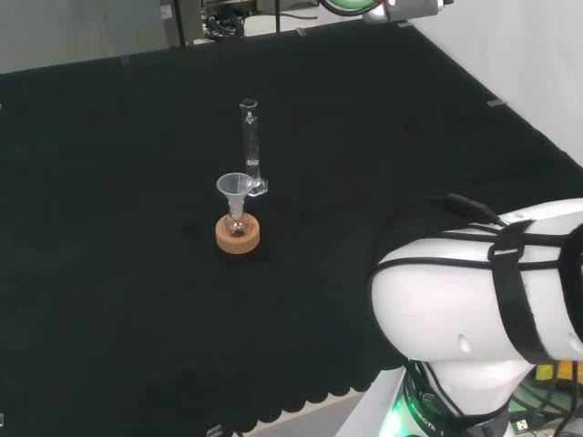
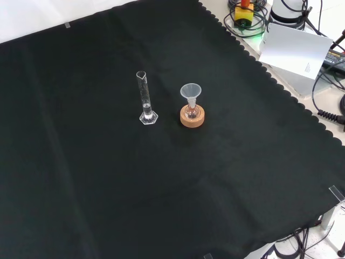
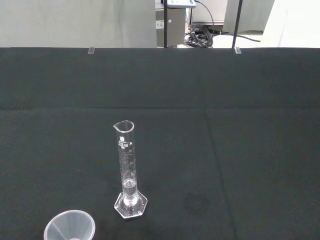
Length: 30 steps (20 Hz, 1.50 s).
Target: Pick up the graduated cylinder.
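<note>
A tall clear graduated cylinder [image 1: 250, 144] [image 2: 144, 99] [image 3: 127, 167] stands upright on its hexagonal foot on the black cloth. Beside it a small flask on a cork ring [image 1: 238, 234] [image 2: 192, 116] carries a clear plastic funnel [image 1: 234, 187] [image 2: 190, 91] [image 3: 69, 228]. In the head view the cylinder stands just behind the funnel; in the front view it stands to the funnel's left. Nothing touches the cylinder.
The arm's white links [image 1: 483, 300] stand at the head view's lower right. Cables, a white card [image 2: 295, 49] and equipment lie beyond the cloth's scalloped edge at the front view's right. The cloth [image 2: 108, 178] spreads wide around the two pieces.
</note>
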Tool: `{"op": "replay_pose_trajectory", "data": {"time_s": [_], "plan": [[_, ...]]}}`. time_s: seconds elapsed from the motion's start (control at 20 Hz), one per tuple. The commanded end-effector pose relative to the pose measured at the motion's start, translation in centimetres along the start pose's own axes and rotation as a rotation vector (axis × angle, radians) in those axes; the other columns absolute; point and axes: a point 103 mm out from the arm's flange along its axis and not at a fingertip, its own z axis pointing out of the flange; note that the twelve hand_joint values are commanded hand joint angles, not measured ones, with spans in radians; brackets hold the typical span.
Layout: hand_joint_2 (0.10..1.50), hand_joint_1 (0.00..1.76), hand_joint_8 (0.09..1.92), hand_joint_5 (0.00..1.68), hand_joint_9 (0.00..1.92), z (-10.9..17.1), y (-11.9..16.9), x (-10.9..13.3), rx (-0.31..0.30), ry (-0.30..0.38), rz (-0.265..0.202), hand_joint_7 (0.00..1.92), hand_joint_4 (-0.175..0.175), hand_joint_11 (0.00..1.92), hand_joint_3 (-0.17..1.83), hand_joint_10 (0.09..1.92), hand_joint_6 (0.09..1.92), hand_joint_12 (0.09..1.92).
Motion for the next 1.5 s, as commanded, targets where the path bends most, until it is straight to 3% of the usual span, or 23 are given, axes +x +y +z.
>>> {"op": "replay_pose_trajectory", "data": {"time_s": [0.05,0.2,0.7,1.2,1.5], "plan": [[1.3,0.18,0.48,0.26,0.44,0.1,0.0,0.0,-0.009,-0.01,0.0,0.02,-0.041,0.0,0.01,0.09,0.09,1.39],[1.38,0.05,0.43,0.24,0.42,0.1,0.0,0.0,-0.01,-0.011,0.003,0.0,-0.032,0.0,0.05,0.09,0.09,1.38],[1.38,0.05,0.43,0.25,0.42,0.7,0.7,-0.6,0.002,-0.008,0.027,0.0,-0.032,0.0,0.05,0.09,0.09,1.38],[1.38,0.06,0.45,0.27,0.43,4.5,3.5,-3.8,0.008,0.052,0.084,0.0,-0.036,0.0,0.05,0.09,0.09,1.39],[1.37,0.09,0.48,0.29,0.45,7.5,5.7,-5.2,0.006,0.103,0.073,0.03,-0.043,0.01,0.04,0.09,0.09,1.39]]}}
